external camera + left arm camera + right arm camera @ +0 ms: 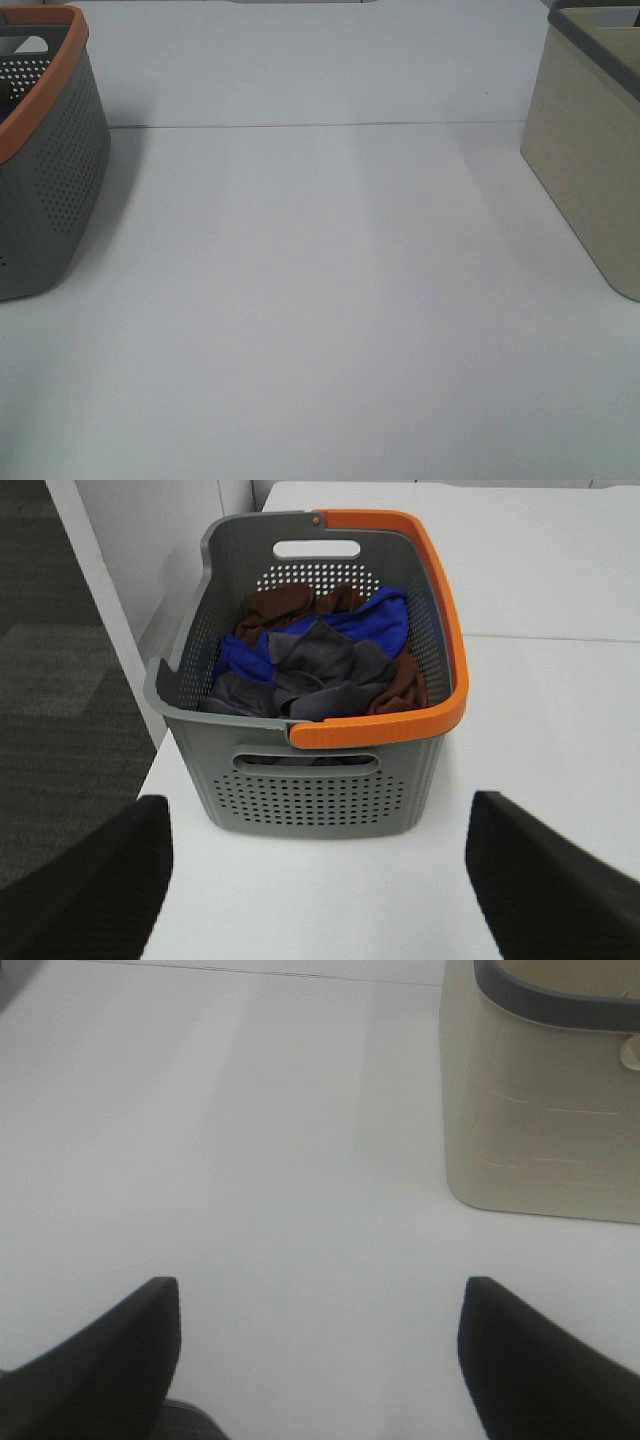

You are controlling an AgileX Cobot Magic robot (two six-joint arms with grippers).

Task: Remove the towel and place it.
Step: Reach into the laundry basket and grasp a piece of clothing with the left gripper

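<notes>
The charcoal-grey towel (320,670) lies crumpled in a grey perforated basket with an orange rim (330,770), among blue and brown cloths. The same basket stands at the left edge of the exterior view (50,170); its contents are hidden there. My left gripper (320,880) is open and empty, back from the basket's near wall, above the table. My right gripper (320,1350) is open and empty over bare table. Neither gripper shows in the exterior view.
A beige basket with a dark grey rim (590,150) stands at the right, also in the right wrist view (540,1110). The white table (320,300) lies between the baskets. The table's left edge and the floor run beside the grey basket (100,680).
</notes>
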